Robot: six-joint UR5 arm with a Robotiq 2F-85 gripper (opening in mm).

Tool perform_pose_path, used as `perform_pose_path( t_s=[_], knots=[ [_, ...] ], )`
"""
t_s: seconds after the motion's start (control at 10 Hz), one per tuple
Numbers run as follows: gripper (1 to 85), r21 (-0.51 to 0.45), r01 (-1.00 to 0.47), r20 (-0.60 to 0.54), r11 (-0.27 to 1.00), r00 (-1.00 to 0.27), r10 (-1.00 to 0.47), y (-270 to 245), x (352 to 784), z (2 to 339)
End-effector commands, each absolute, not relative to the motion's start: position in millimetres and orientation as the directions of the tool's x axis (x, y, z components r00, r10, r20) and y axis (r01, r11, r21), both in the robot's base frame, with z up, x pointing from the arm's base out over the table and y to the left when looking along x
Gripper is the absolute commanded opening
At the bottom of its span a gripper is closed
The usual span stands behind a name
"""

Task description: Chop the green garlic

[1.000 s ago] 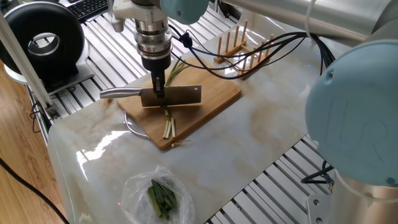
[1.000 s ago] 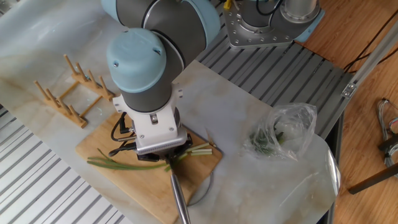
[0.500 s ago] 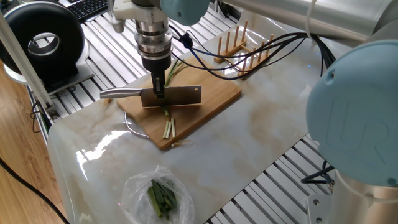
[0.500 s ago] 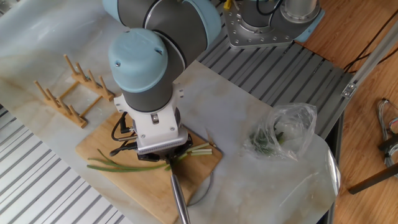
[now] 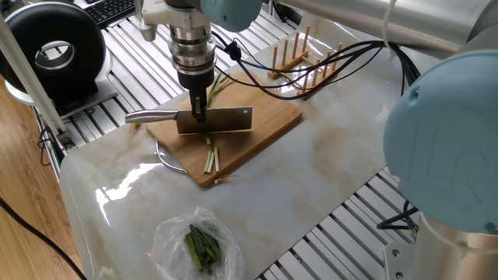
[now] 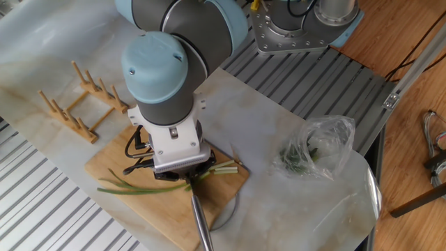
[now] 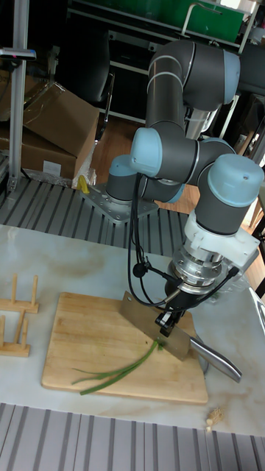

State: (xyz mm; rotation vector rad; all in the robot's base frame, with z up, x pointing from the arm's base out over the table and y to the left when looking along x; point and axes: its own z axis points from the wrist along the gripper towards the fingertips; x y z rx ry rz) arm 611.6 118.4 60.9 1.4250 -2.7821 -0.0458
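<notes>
While the gripper (image 5: 200, 117) clamps the spine of the cleaver (image 5: 218, 119), the blade stands edge-down across the green garlic (image 7: 121, 372), which lies under it on the cutting board (image 7: 88, 335). Cut white sticks (image 5: 212, 159) lie just past the blade toward the board's near edge, with a plastic bag of greens on the marble tabletop (image 5: 327, 163) beyond

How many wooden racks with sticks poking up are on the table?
1. The wooden peg rack stands on the marble table just past the far end of the cutting board; the tall fixed view shows it at the left edge.
</notes>
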Motion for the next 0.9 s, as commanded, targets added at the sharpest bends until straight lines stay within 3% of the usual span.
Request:
perform_pose_path(
  t_s=[0.0, 0.8],
  knots=[
    [1.3, 0.037, -0.809, -0.005, 0.587, -0.588, -0.809, 120.1, 611.7, 61.0],
    [1.3, 0.031, -0.811, 0.005, 0.585, -0.585, -0.811, 118.3, 609.9, 60.0]
  ],
)
